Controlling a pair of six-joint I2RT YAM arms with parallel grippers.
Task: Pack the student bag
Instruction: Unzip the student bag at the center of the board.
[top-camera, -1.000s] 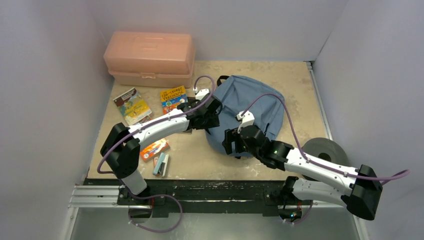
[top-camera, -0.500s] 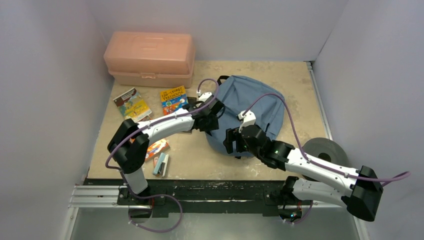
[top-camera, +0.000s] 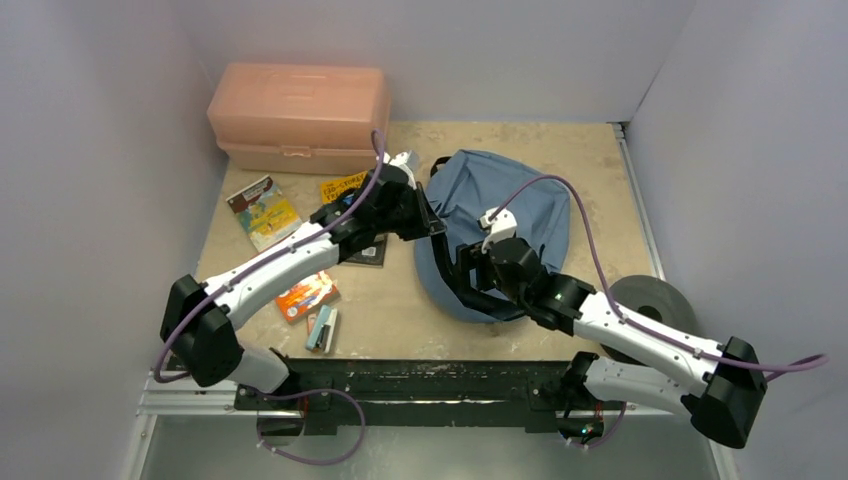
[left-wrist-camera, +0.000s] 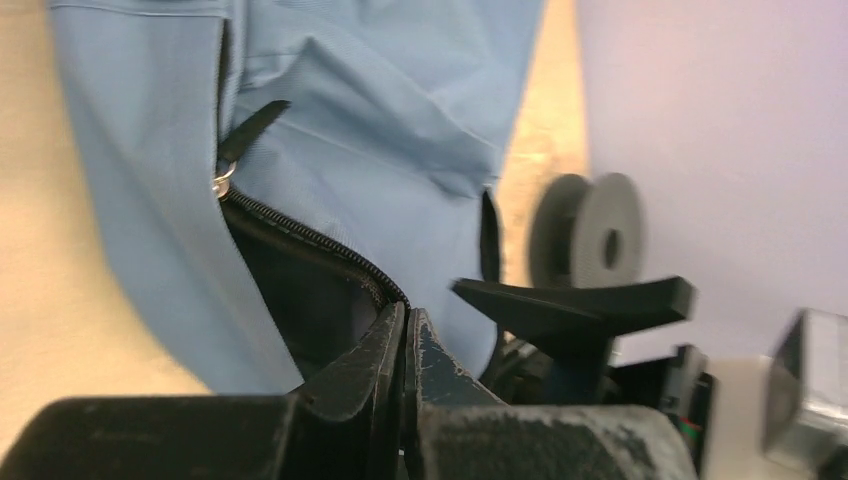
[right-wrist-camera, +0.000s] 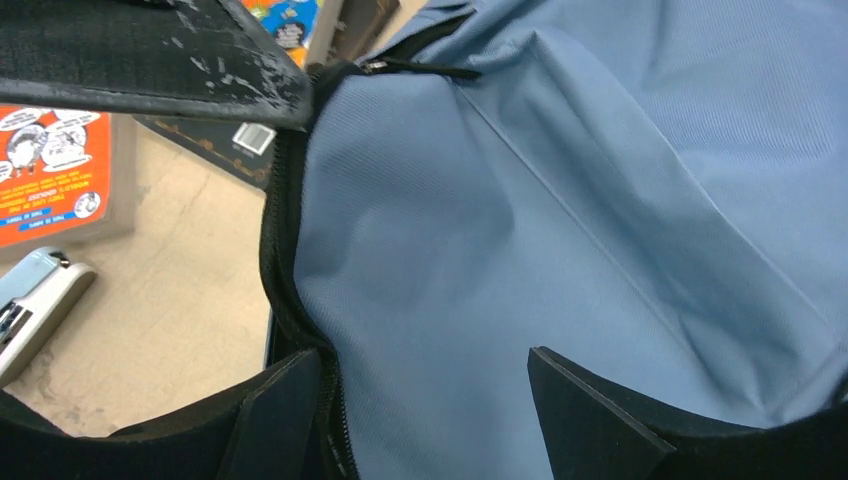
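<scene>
The left gripper, jaws pinched together, clamps the zipper edge of the student bag, which lies centre-right on the table. The right gripper hangs wide open over the blue fabric beside the zipper. A picture book and a salmon box sit to the left, apart from both.

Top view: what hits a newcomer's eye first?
The blue student bag lies mid-table with both arms on it. The left gripper is pinched shut on its zipper edge, and the right gripper is open over its near side. Next come the salmon-pink box at the back left and the books scattered in front of it.
</scene>
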